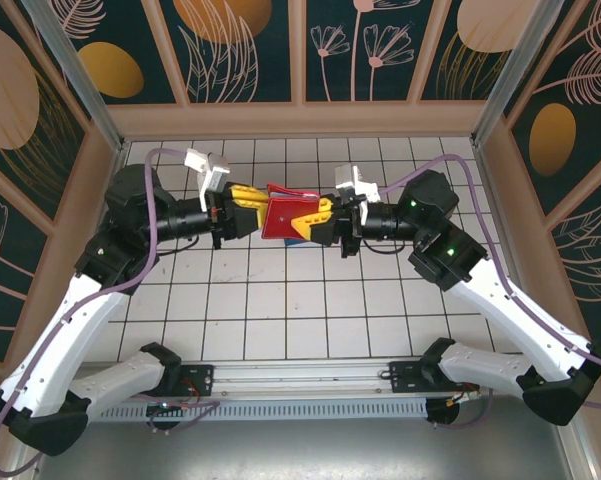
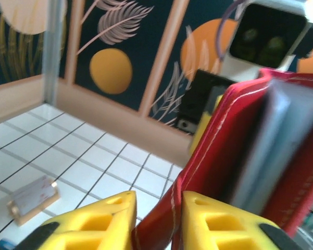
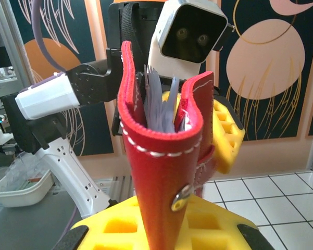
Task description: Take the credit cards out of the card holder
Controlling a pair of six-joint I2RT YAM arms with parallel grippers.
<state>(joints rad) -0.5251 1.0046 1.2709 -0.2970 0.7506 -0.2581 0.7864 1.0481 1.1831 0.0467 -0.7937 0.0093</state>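
Observation:
The red card holder [image 1: 283, 212] hangs in the air over the middle of the table, held by my right gripper. My right gripper [image 1: 308, 217] is shut on its folded end. In the right wrist view the holder [image 3: 161, 156] rises from between my right gripper's [image 3: 164, 232] yellow fingers and gapes open at the top, showing greyish see-through pockets [image 3: 161, 101]. My left gripper [image 2: 159, 219] has one red flap [image 2: 208, 156] between its yellow fingers, closing on it. I cannot make out the credit cards among the pockets.
A copper-coloured block [image 2: 34, 200] lies on the white tiles, and a blue block [image 1: 296, 240] peeks out under the held holder. Wooden walls with dark leaf panels enclose the tiled table [image 1: 280, 300]. The arm bases stand at the near edge.

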